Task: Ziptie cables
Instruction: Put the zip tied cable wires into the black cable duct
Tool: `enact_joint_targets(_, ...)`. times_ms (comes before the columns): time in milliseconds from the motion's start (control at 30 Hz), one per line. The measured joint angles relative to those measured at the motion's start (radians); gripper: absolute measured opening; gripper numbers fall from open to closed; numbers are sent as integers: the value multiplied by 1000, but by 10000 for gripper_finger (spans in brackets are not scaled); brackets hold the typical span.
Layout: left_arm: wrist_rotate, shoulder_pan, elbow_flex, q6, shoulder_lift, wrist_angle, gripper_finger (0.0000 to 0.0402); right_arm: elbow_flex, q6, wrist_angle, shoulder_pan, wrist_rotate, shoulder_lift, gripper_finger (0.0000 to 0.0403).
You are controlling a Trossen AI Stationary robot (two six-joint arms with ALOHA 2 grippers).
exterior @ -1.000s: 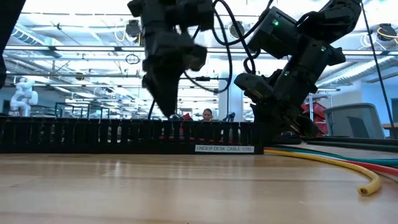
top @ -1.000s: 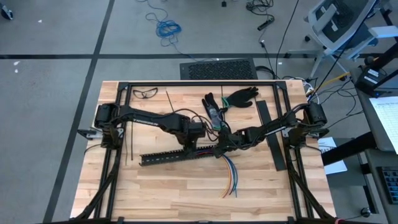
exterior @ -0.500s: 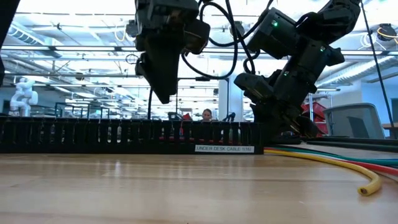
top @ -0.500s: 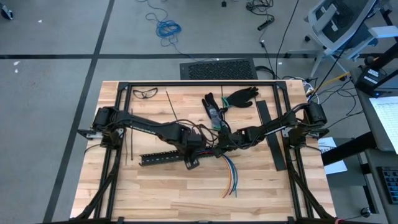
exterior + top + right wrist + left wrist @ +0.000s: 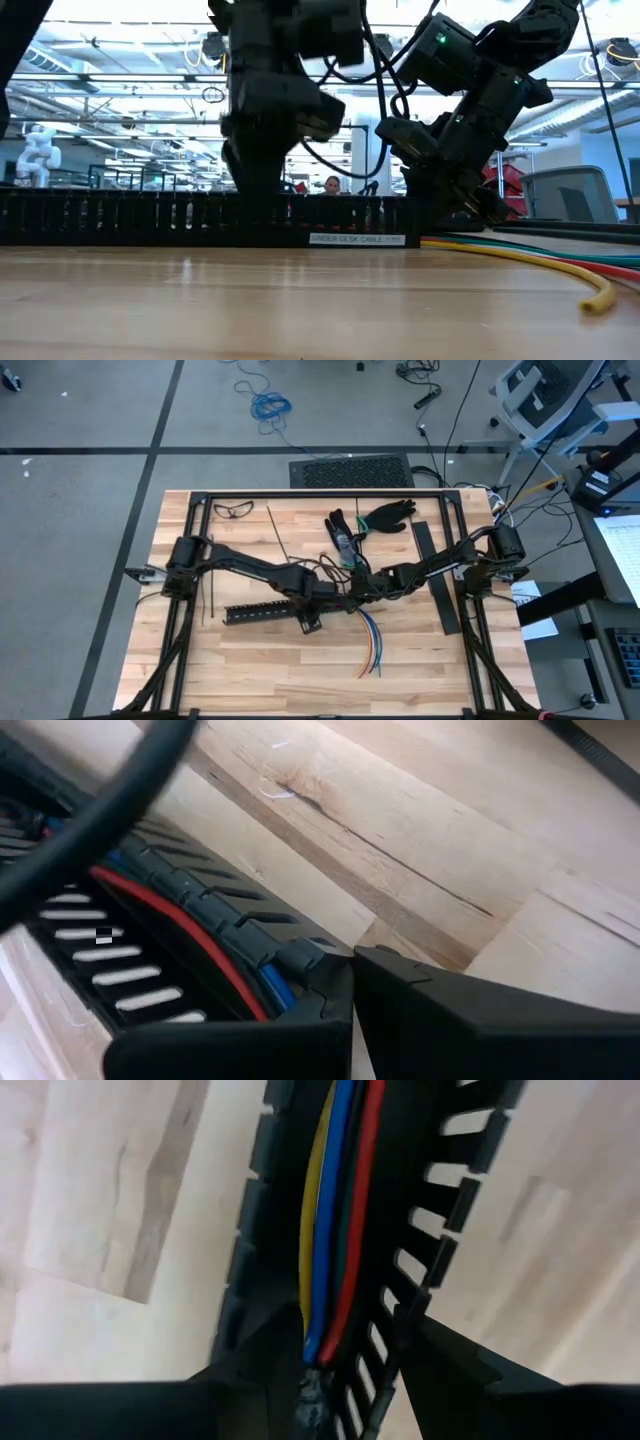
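Here I had the left gripper (image 5: 312, 622) down at the black slotted rail (image 5: 270, 610) near the middle of the surface (image 5: 250, 670), its fingers parted and straddling the cables (image 5: 335, 1220) lying in the rail's channel, not visibly clamping them. The right gripper (image 5: 357, 597) sat fully clenched at the rail's right end, where the cables (image 5: 372, 640) fanned out toward the front edge. The zipties (image 5: 276, 530) lay untouched nearer the back edge. I judged the bundle needed seating flat and tight first; squeezing unevenly could pop a wire out through the slots.
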Motion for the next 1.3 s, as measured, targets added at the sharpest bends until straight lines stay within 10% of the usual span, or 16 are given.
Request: enact_joint_targets(1300, -31, 35, 10, -10, -79, -24, 146, -1, -37, 15, -16, -24, 1, 0)
